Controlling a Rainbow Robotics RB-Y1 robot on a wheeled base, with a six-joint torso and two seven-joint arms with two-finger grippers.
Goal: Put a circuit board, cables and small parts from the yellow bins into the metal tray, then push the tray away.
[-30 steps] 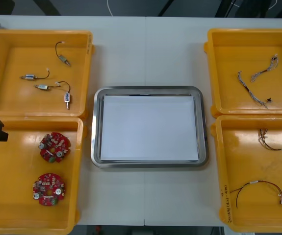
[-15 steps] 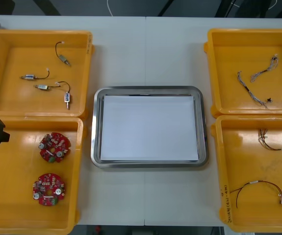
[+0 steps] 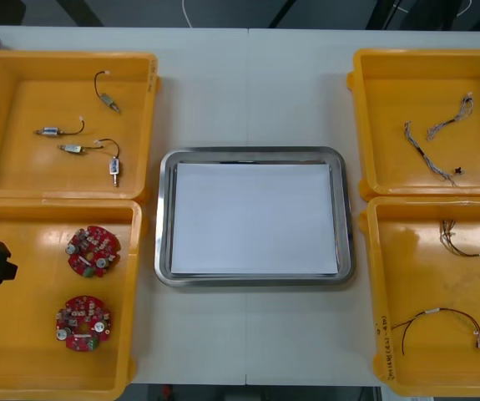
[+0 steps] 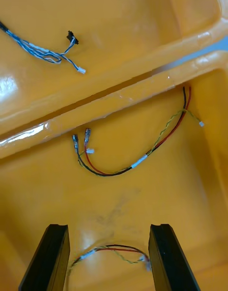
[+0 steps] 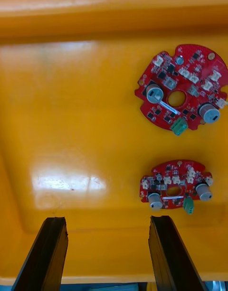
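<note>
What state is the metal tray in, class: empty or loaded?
Empty: the metal tray has a bare white inside. Both circuit boards lie in a yellow bin, near the open left gripper.

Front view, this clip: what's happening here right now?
Nothing is picked yet. The metal tray, white inside, has nothing in it. The left gripper hangs open over the near left yellow bin with its two round red circuit boards; the right gripper hangs open over the near right yellow bin, above the red and yellow cables. Neither holds anything.

Two red circuit boards (image 3: 93, 251) flat in yellow bin (image 3: 22, 334), metal tray (image 3: 255, 154) white inside
</note>
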